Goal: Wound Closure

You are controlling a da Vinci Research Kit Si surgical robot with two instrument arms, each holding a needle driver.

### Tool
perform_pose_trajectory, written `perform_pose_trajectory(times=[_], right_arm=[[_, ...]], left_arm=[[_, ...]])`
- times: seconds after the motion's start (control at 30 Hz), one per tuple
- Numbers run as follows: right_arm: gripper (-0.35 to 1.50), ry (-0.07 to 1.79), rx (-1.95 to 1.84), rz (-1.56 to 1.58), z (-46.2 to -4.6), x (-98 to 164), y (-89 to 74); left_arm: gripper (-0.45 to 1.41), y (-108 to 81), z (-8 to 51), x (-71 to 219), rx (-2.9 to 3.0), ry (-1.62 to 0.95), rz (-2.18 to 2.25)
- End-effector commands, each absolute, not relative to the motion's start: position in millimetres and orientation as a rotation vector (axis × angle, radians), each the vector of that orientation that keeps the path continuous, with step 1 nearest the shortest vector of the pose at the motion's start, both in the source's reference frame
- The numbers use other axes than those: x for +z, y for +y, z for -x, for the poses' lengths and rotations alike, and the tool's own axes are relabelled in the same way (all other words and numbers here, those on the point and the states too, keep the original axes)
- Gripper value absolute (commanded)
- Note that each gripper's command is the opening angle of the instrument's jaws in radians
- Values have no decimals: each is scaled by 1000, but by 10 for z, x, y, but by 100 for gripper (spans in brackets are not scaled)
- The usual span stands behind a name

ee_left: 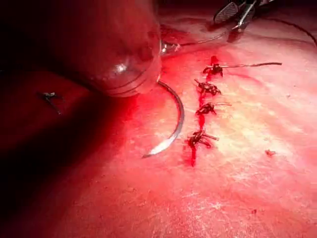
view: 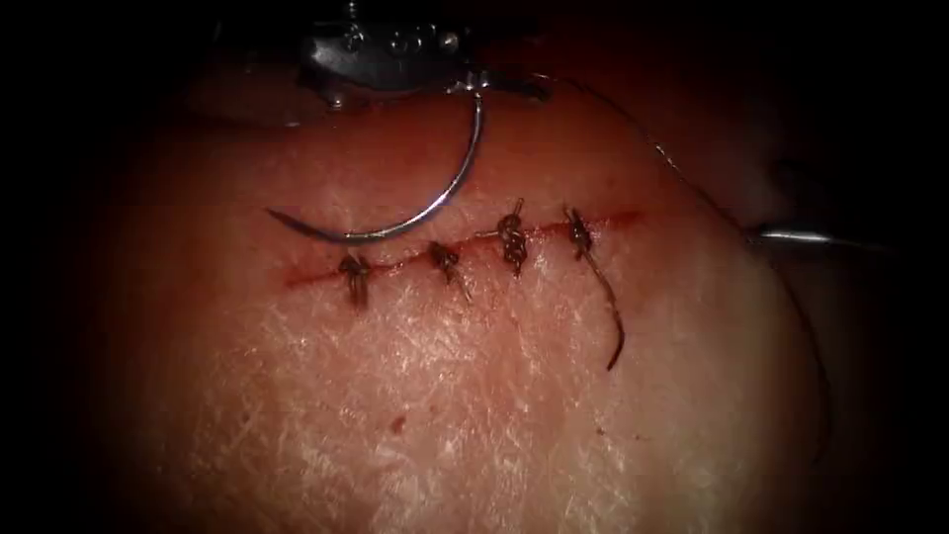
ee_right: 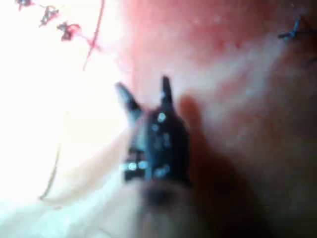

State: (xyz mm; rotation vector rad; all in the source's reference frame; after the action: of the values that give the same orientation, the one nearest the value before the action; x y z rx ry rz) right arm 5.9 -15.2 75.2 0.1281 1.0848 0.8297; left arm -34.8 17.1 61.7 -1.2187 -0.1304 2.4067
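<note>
Background is pale tissue [view: 474, 396] under dark margins, its cut [view: 455, 252] running across mid-frame with four knots [view: 512, 239] on it. My left pincer [view: 474, 84], upper centre, is clamped on the needle [view: 435, 203] at its thread end; the needle lies clear of the tissue, arcing down-left, point toward the left, just above the cut. I judge it light, stiff and slippery, best gripped behind mid-curve; my right pincer [ee_right: 146, 94] stands apart, spread and empty, thread [view: 682, 173] trailing right.

Surgical practice bench: stitched tissue [view: 474, 396] under endoscope light.
</note>
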Motion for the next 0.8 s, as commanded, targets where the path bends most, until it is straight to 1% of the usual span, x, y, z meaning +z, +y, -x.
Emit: perform_pose_trajectory(times=[0.03, 0.07, 0.2, 0.3, 0.33, 0.37, 0.4, 0.47, 0.5, 0.53, 0.67, 0.73, 0.77, 0.8], right_arm=[[133, 1087, 826, -138, -62, 756, -157], [133, 1090, 826, -138, -60, 755, -156], [133, 1089, 836, -132, -52, 746, -153], [133, 1086, 845, -108, -41, 735, -147], [133, 1084, 853, -87, -31, 724, -141], [136, 1089, 865, -64, -21, 710, -135], [140, 1083, 872, -63, -16, 696, -132], [140, 1095, 866, -97, -16, 679, -136], [136, 1103, 854, -112, -17, 672, -139], [126, 1125, 811, -147, -25, 655, -147], [123, 1153, 728, -163, -46, 633, -164], [121, 1175, 691, -178, -60, 628, -175], [121, 1187, 657, -174, -71, 626, -183], [120, 1205, 626, -180, -85, 627, -193]], left_arm=[[125, 176, 352, 619, 2378, -161, 1227], [130, 179, 351, 615, 2378, -166, 1229], [136, 194, 339, 603, 2366, -171, 1209], [136, 205, 322, 590, 2346, -146, 1215], [128, 209, 311, 582, 2325, -118, 1222], [126, 207, 304, 571, 2300, -112, 1242], [126, 191, 307, 563, 2339, -115, 1274], [125, 171, 311, 556, 2390, -150, 1278], [121, 155, 315, 552, 2434, -151, 1280], [120, 131, 323, 548, 2507, -133, 1309], [118, 88, 343, 542, 2585, -117, 1414], [111, 66, 352, 539, 2608, -118, 1450], [104, 47, 362, 536, 2630, -112, 1476], [93, 34, 370, 534, 2658, -109, 1494]])
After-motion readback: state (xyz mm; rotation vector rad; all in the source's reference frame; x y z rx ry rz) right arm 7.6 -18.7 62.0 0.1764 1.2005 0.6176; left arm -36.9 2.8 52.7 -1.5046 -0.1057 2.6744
